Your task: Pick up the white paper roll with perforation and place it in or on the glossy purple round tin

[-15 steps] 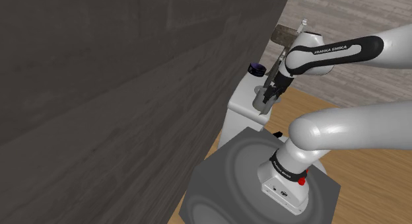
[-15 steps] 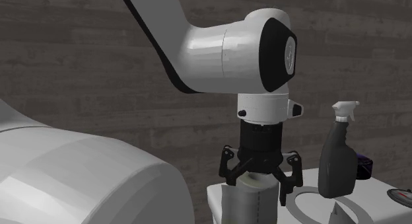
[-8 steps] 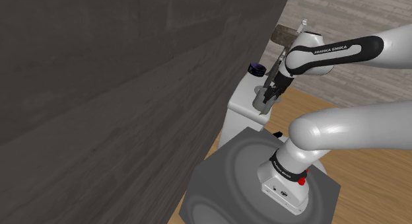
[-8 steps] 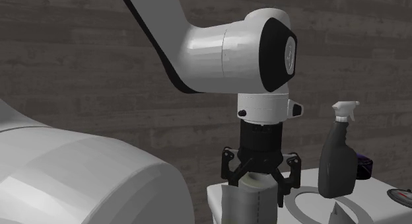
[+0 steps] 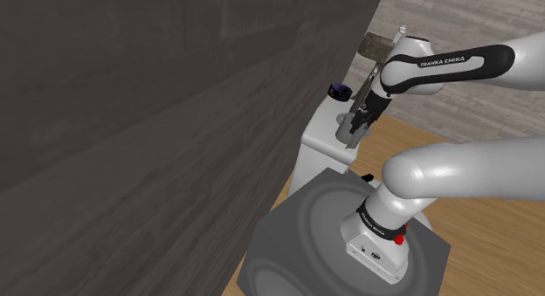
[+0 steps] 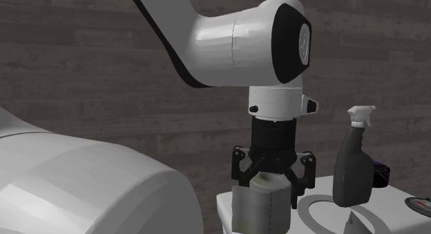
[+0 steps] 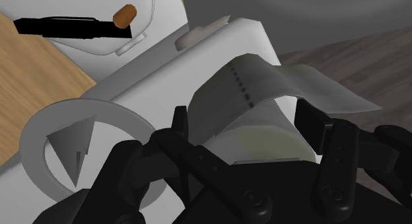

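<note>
The end effector (image 6: 269, 192) is closed on the white paper roll (image 6: 261, 209), pinching its upper sides so it hangs upright with the perforated flap loose; whether its base is clear of the white counter (image 6: 387, 199) I cannot tell. In the second exterior view a dark spray bottle (image 6: 351, 172) stands at 3 o'clock from the roll, and just behind it, half hidden, sits the purple round tin (image 6: 382, 174), so the carry probably must rise over or skirt the bottle

A dark plank wall (image 6: 103, 81) rises close behind the gripper (image 6: 268, 195), a white cabinet (image 5: 316, 159) beneath it, wooden floor (image 5: 419, 137) beyond.
</note>
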